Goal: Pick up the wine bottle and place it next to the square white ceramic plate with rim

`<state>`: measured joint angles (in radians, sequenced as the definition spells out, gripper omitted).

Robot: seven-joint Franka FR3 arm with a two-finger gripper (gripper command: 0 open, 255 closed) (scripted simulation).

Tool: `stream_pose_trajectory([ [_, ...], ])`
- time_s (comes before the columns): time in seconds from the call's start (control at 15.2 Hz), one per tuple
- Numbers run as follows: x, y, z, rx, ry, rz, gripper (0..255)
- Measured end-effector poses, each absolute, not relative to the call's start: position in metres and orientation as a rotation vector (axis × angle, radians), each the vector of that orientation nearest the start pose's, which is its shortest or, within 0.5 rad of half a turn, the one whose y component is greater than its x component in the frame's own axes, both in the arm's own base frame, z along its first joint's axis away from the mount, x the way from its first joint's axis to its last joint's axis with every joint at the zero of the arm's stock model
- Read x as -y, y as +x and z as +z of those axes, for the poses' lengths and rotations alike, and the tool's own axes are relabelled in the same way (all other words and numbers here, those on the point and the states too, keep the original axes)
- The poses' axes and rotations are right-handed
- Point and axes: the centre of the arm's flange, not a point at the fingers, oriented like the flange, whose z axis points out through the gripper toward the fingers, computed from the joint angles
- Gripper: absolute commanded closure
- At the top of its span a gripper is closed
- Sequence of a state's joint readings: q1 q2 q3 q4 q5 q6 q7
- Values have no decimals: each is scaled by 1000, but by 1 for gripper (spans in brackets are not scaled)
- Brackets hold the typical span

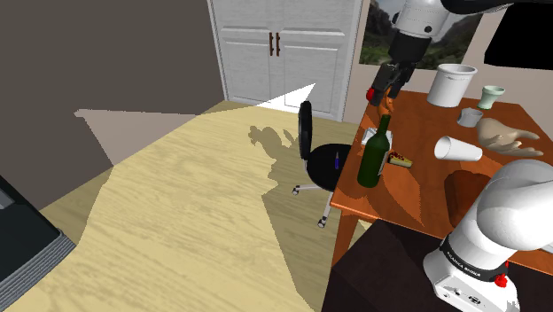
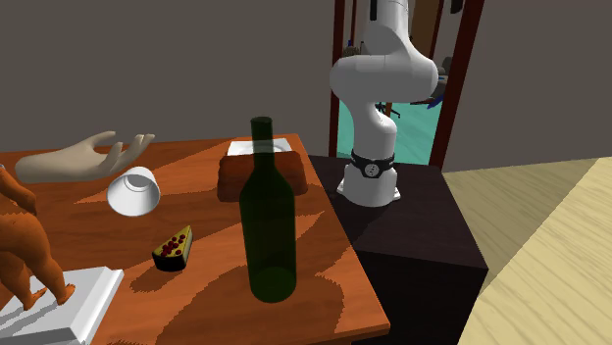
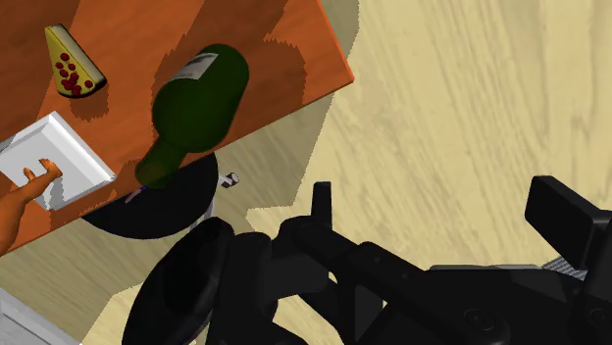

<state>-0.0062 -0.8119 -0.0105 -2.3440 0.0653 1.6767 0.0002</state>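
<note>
A reddish wooden table [image 1: 416, 191] carries an upright green bottle [image 1: 374, 158], a cake wedge [image 1: 401, 160] just beside it. A white cup [image 1: 457, 149] lies tipped near a pale hand model [image 1: 505, 135].

The orange figure [image 2: 25, 243] and white plate [image 2: 90, 294] are cut off by the second exterior view's edges.

Wine bottle [image 1: 374, 158] stands upright on bench [image 1: 416, 199], near the edge at the shoulder view's left. Cake slice [image 1: 401, 160] just right of it, square plate [image 1: 369, 135] just behind, figurine [image 2: 20, 245] standing on plate. Tipped cup [image 1: 457, 149] further right, hand model [image 1: 505, 135] behind it. Office chair [image 1: 321, 159] on floor, left of bench.
</note>
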Motion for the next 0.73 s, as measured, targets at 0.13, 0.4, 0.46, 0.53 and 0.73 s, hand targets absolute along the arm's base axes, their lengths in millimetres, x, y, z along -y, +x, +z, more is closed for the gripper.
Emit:
stream_pose_trajectory([
  [0.13,6,311,610,-22,-3063,-219,0],
  [0.4,42,325,588,6,-3071,-190,0],
  [0.46,55,330,582,12,-3073,-182,0],
  [0.53,64,332,575,21,-3075,-174,0],
  [0.73,96,345,556,46,-3082,-148,0],
])
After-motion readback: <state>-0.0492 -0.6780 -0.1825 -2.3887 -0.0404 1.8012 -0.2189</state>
